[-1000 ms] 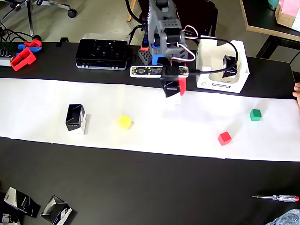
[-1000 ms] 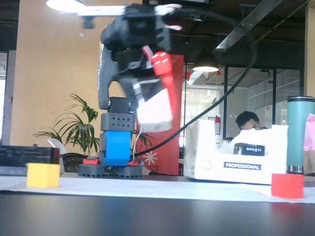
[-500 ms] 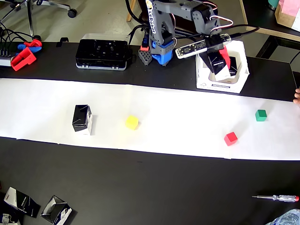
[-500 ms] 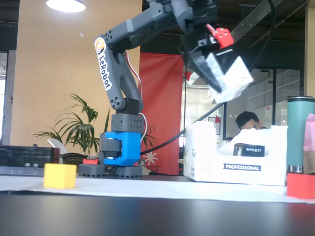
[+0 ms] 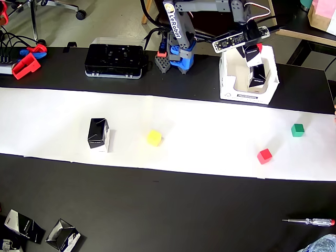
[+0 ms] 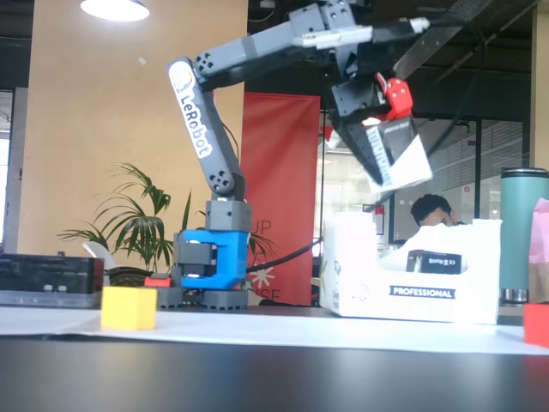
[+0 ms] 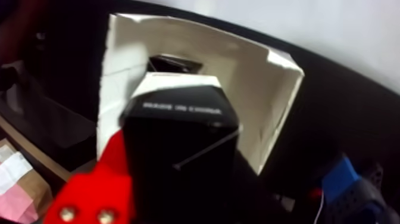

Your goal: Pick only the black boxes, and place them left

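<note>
My gripper (image 5: 251,54) hangs over the white carton tray (image 5: 229,79), shut on a black box (image 6: 393,151) with a white side panel. In the fixed view that box tilts well above the tray (image 6: 369,283). The wrist view shows the held box (image 7: 178,137) beside the red finger (image 7: 95,187), with the tray (image 7: 262,101) beneath. A second black box (image 5: 257,76) lies inside the tray. A third black box (image 5: 98,134) stands upright on the white paper strip (image 5: 52,121) at the left.
A yellow cube (image 5: 154,137), red cube (image 5: 264,156) and green cube (image 5: 297,130) sit on the paper. A flat black case (image 5: 115,53) lies beside the arm base (image 5: 178,58). Two more black boxes (image 5: 23,226) lie at the bottom left, a screwdriver (image 5: 310,222) at the bottom right.
The gripper swung right and back with the black box, from over the paper to above the white tray. The box and cubes on the paper drifted right.
</note>
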### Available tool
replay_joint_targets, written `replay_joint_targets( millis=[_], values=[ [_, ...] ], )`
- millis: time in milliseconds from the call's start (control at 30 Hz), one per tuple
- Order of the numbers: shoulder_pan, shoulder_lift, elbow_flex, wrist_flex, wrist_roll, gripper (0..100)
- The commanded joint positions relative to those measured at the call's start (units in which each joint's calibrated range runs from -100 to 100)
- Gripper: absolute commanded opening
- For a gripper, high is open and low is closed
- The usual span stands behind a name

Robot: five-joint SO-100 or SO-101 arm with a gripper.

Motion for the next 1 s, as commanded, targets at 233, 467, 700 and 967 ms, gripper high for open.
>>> replay_joint_targets(
  millis=[233, 467, 700, 967],
  values=[
    [-7.4, 12.4, -15.0, 6.1, -5.0, 15],
    [-13.6, 20.3, -21.7, 9.0, -7.8, 15],
    [-13.8, 20.3, -12.2, 9.0, -7.9, 16],
    [-13.8, 21.1, -10.8, 9.0, -7.5, 38]
  ],
)
